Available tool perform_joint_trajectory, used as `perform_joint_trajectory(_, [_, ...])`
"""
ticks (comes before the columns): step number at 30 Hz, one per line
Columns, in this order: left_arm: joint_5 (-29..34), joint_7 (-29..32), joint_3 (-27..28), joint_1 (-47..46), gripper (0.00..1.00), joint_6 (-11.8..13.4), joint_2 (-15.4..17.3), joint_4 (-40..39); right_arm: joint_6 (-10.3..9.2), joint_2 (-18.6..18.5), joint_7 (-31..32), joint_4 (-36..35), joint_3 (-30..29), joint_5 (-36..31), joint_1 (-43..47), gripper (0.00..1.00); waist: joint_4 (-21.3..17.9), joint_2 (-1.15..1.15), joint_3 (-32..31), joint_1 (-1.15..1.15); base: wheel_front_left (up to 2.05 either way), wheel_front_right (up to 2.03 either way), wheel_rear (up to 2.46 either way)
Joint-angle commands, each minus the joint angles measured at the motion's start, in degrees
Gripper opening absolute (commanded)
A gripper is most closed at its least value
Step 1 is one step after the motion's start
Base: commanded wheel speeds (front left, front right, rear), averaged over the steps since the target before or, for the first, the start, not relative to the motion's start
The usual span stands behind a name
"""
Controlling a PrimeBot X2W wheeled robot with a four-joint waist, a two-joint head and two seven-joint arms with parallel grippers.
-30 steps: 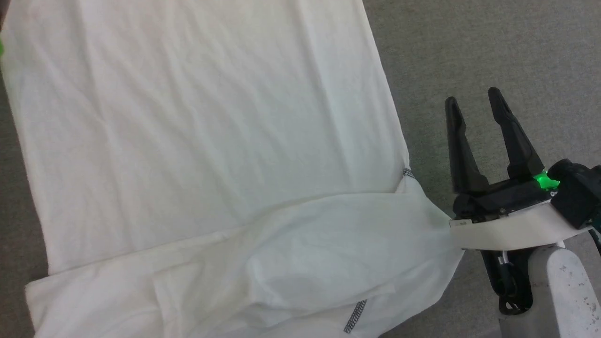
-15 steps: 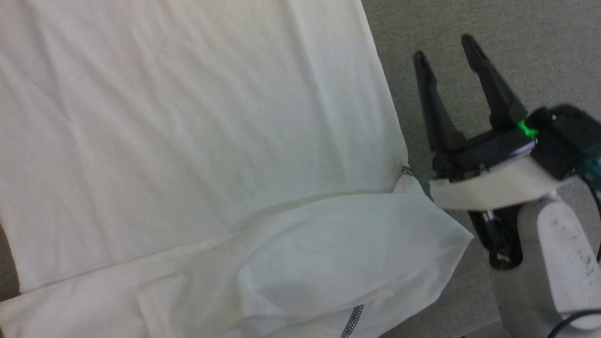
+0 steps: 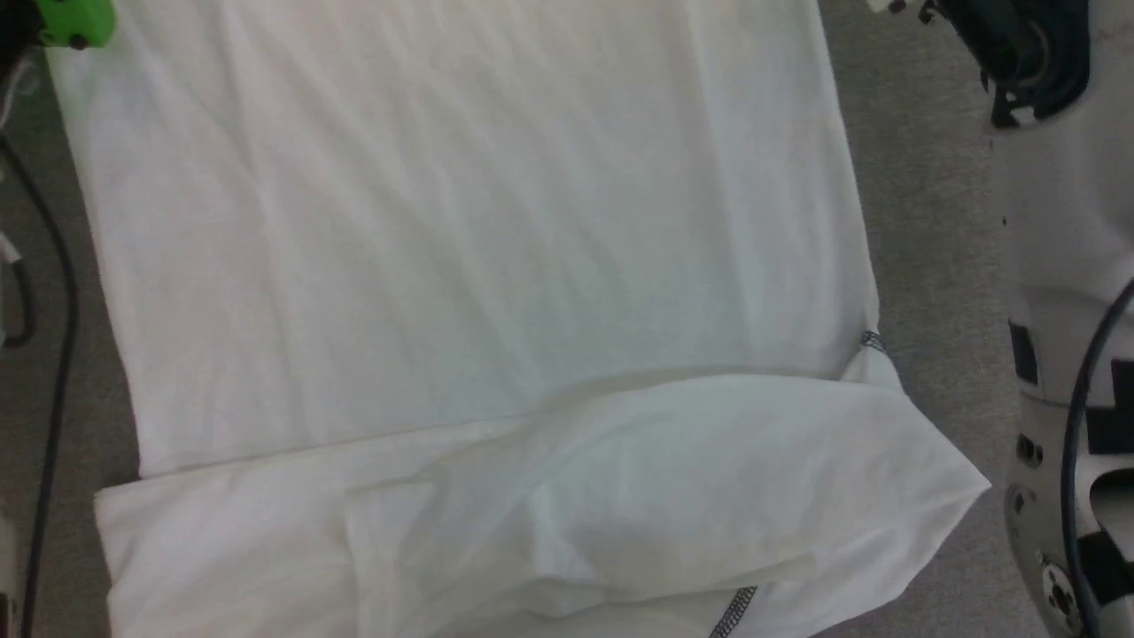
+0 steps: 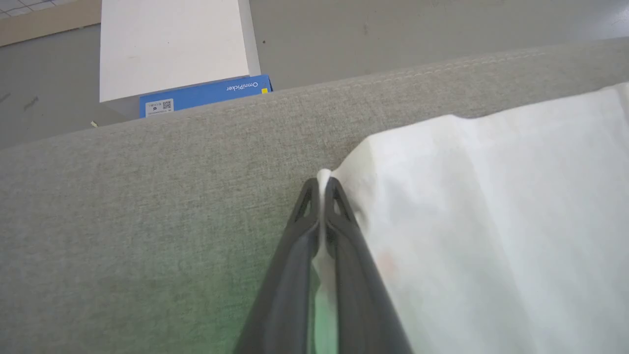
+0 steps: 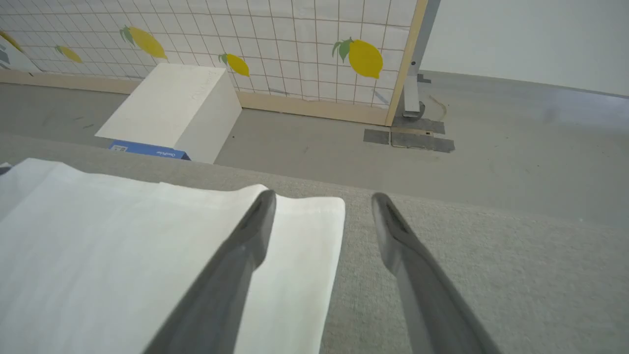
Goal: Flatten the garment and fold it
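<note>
Here's the garment, white and spread wide across the grey counter, its big panel lying mostly flat with soft creases. Along the garment's near edge a layer is folded back over it, bulging a little and running out to a point at the garment's right side. Grey zigzag stitching peeks out just above that fold, and more shows at the very bottom.

Over to the left tool: its fingers are pressed together and pinching a corner of the garment, with a sliver of white cloth showing between them. That corner is drawn up into a small peak, and bare counter lies beside it.

Now the right tool: its fingers are spread well apart and hold nothing. One finger sits over another corner of the garment, the other over the counter just beside the garment's edge. Whether either tip touches down, I cannot tell.

Beyond the garment and past the counter's far edge, a white box rests on a blue box on the floor, with a lemon-print panel behind. A pale forearm rises along the garment's right side, and a dark cable trails down its left.
</note>
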Motion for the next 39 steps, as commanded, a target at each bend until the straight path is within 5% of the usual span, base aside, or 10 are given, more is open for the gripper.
perform_joint_trajectory(1, [-0.4,-1.2,-0.6,-1.6,0.00,-0.7,-1.0,0.4,-0.09,0.2,2.1,2.9,-0.8,-1.6,-2.1,1.00,4.0,0.00,0.5,-0.01,0.00,0.00,0.00])
perform_joint_trajectory(7, [-0.7,-4.9,-2.7,-4.2,0.00,-2.6,-4.6,2.3,-0.09,-0.3,9.8,12.8,-5.3,-11.2,-8.5,1.00,8.2,0.00,1.5,-0.01,0.00,0.00,0.00])
perform_joint_trajectory(16, [-0.9,-8.5,-4.6,-5.9,0.00,-4.7,-6.9,5.1,-0.09,0.2,20.4,18.5,-14.6,-20.9,-12.2,1.00,10.9,0.00,2.4,-0.01,0.00,0.00,0.00])
perform_joint_trajectory(17, [-1.0,-8.8,-4.6,-6.0,0.00,-4.9,-7.0,5.3,-0.09,0.2,21.6,18.5,-14.8,-21.9,-12.3,0.70,10.9,0.00,2.5,-0.01,0.00,0.00,0.00])
perform_joint_trajectory(18, [-1.1,-9.2,-4.8,-6.1,0.00,-5.2,-7.1,5.6,-0.09,0.2,23.1,18.4,-14.5,-23.2,-12.3,0.25,10.9,0.00,2.5,-0.01,0.00,0.00,0.00])
perform_joint_trajectory(20, [-1.3,-10.0,-4.7,-6.1,0.00,-5.6,-7.1,6.1,-0.09,0.2,25.7,18.1,-13.5,-25.0,-12.0,0.00,10.7,0.00,2.4,-0.01,0.00,0.00,0.00])
perform_joint_trajectory(25, [0.9,-14.8,-4.8,-7.8,0.00,-6.0,-5.9,6.4,-0.09,-0.3,24.5,14.1,-12.8,-26.3,-11.9,0.00,9.9,0.00,2.6,-0.01,0.00,0.00,0.00])
perform_joint_trajectory(39, [10.7,-43.0,-5.1,-11.9,0.00,-3.2,-4.7,12.7,-0.09,-3.4,-2.5,11.6,-7.3,-25.0,-11.2,0.00,8.2,0.00,-0.3,-0.01,0.00,0.00,0.00])
